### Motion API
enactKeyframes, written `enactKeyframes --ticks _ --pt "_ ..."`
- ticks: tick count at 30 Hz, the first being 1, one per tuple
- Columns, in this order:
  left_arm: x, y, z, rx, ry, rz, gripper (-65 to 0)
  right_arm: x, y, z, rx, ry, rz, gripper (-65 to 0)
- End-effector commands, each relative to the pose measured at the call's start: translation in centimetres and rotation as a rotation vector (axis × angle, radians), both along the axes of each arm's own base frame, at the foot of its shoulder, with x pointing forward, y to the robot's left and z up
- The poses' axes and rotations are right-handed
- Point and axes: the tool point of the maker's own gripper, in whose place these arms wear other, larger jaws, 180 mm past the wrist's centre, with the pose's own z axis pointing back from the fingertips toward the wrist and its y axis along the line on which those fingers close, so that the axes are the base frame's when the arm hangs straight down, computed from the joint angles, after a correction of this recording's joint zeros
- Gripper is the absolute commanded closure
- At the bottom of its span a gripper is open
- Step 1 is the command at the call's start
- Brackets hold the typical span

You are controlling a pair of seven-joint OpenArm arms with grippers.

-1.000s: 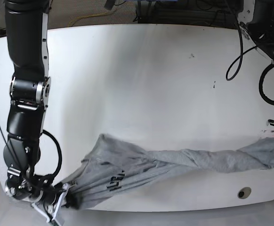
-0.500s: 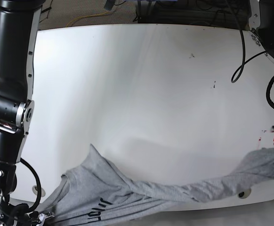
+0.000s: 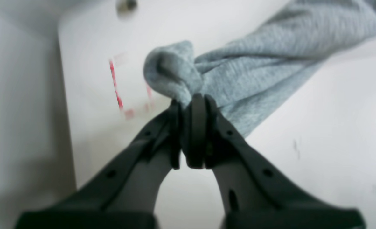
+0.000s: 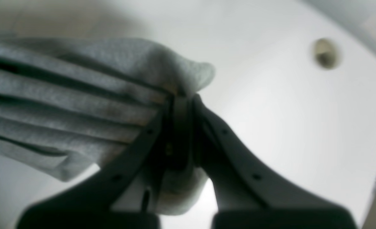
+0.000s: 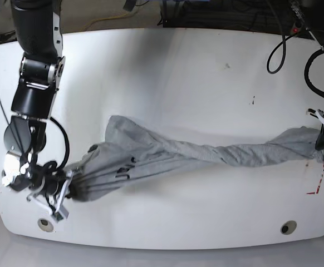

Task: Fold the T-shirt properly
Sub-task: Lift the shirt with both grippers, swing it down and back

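A white table [image 5: 178,83] with rounded corners fills the frame. The grey T-shirt [image 5: 167,158] lies twisted across its lower half, left to right. Red tape marks [image 5: 316,183] sit at lower right, beside a small hole [image 5: 286,227].

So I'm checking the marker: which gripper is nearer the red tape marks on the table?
Left. The left gripper, shut on the T-shirt, sits just above the red tape marks; the right gripper holds the shirt's far end across the table.

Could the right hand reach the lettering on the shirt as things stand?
Probably not yet: the right hand is shut on one end of the shirt, the left hand on the other, and the lettering is bunched in folds.
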Motion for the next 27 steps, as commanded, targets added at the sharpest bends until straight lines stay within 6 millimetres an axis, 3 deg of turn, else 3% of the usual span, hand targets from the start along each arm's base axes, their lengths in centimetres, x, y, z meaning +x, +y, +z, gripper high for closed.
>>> enactKeyframes --ticks 1,5,11,16,19,24,27 --pt "-0.8 0.3 -0.1 0.014 -0.019 -0.008 -1.5 -1.8 -1.7 -0.9 -0.031 -0.004 -0.039 0.0" --pt "-2.8 -0.6 -2.6 -0.018 0.016 -0.044 -1.5 -5.6 -1.0 -5.6 -0.004 0.083 -0.047 0.0" --pt "-5.0 -1.0 -5.0 -0.051 0.066 -0.057 -1.5 -10.1 -0.7 -9.5 0.006 0.162 -0.058 0.0" --pt "-5.8 0.1 -7.3 -0.091 0.131 -0.016 -1.4 -12.3 0.3 -11.0 0.011 0.195 -0.045 0.0" --pt "-6.0 0.3 -7.6 -0.095 0.141 -0.009 -1.2 -13.2 0.4 -11.6 0.009 0.212 -0.042 0.0" --pt "-6.2 0.3 -8.0 -0.100 0.149 -0.005 -1.2 -13.5 0.6 -12.0 0.017 0.213 -0.041 0.0" --pt "-6.6 0.4 -9.3 -0.141 0.175 0.021 -1.2 -14.2 1.3 -12.8 0.033 0.228 -0.038 0.0"
